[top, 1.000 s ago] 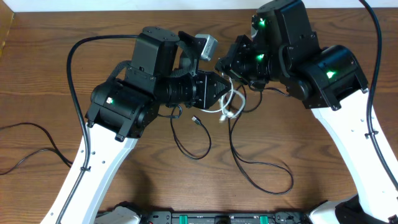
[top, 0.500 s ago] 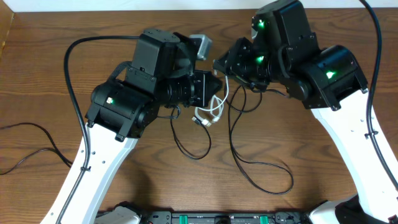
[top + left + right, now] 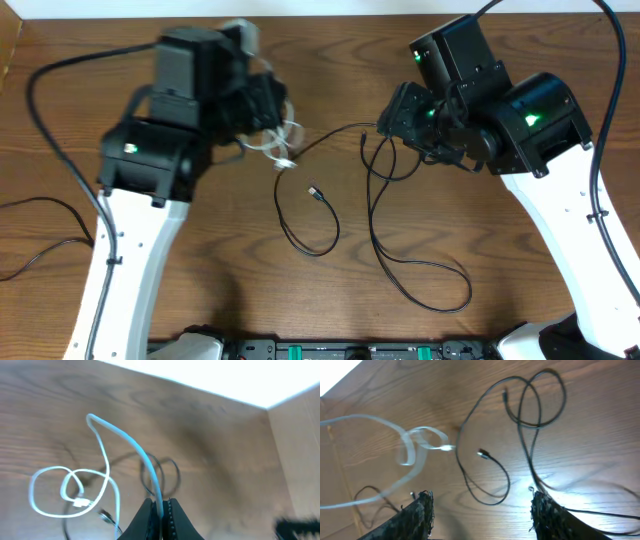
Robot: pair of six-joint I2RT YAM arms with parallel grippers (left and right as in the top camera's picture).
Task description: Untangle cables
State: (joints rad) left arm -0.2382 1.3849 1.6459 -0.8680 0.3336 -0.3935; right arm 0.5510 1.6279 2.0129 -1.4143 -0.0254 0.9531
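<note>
My left pincer (image 3: 161, 508) is squeezed tight on the thin white cable (image 3: 145, 460). The cable bends up and away from my fingers, then curls into loops lower down. My right pincer (image 3: 481, 502) is spread wide apart with nothing in it. Below it, the thin black cables (image 3: 484, 454) lie in loose loops on the brown wooden table (image 3: 240, 300). One black strand reaches over to the white loops.

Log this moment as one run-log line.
left pincer: shut on white cable | right pincer: open | black cables: lying on table
</note>
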